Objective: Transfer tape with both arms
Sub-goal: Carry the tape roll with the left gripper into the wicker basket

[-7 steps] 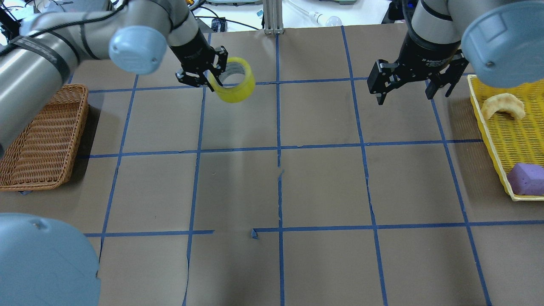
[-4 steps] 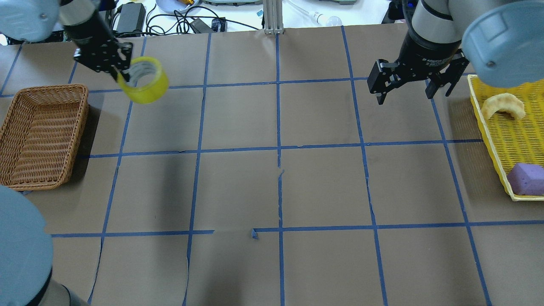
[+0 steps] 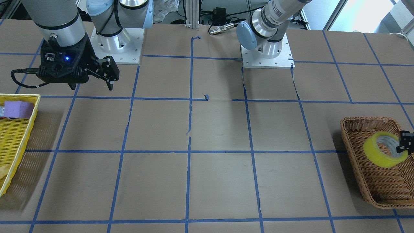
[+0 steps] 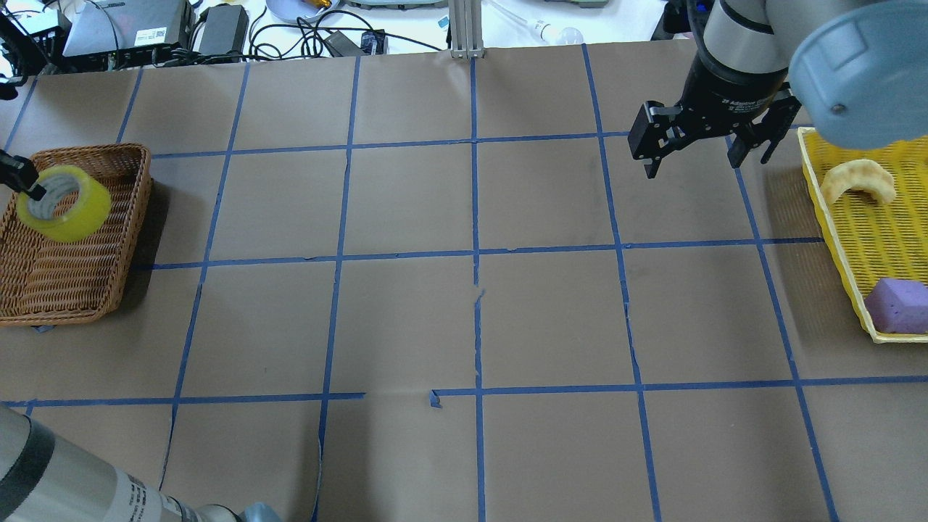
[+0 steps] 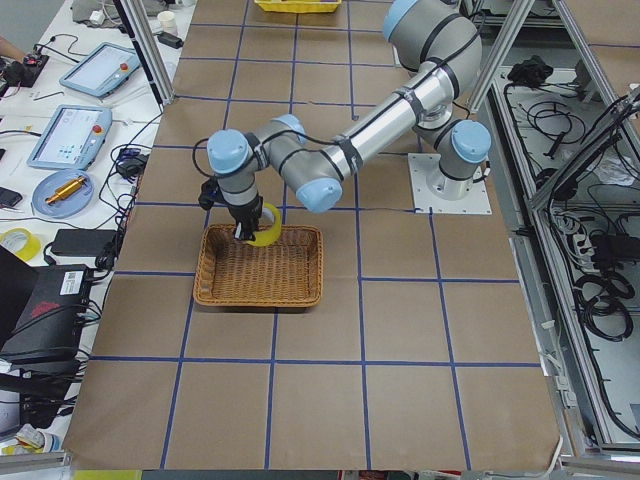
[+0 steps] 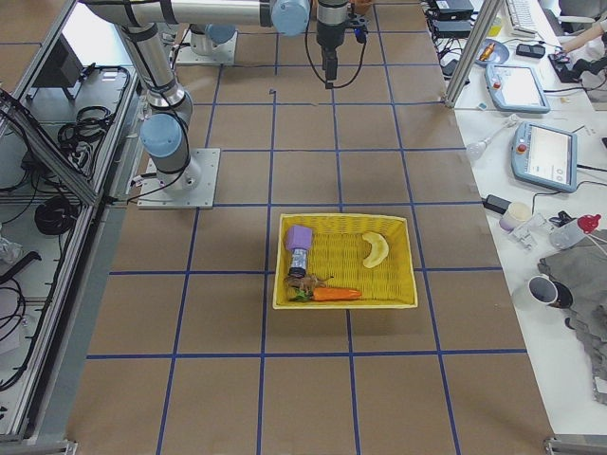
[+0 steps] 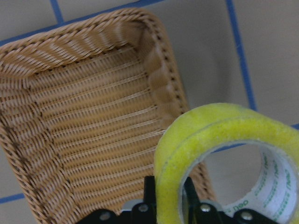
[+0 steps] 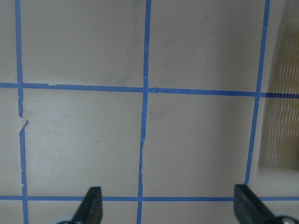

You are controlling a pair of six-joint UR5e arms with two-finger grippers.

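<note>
The yellow tape roll (image 4: 64, 203) hangs tilted above the wicker basket (image 4: 141, 217) at the table's left end. My left gripper (image 4: 36, 194) is shut on the roll's wall, one finger inside the core and one outside. The left wrist view shows the tape (image 7: 219, 140) pinched between the two fingers (image 7: 149, 191) over the basket's corner (image 7: 154, 70). The front view shows the tape (image 3: 385, 149) over the basket (image 3: 352, 142). My right gripper (image 4: 692, 163) is open and empty, held above the table at the back right; it also shows in the right wrist view (image 8: 168, 196).
A yellow tray (image 4: 834, 217) at the right edge holds a purple block (image 4: 899, 304), a banana-shaped piece (image 4: 855, 181) and other items. Blue tape lines mark a grid on the brown table. Cables and devices lie beyond the far edge.
My left arm has carried the tape leftward from the back middle of the table to above the wicker basket. The right arm has not moved.
</note>
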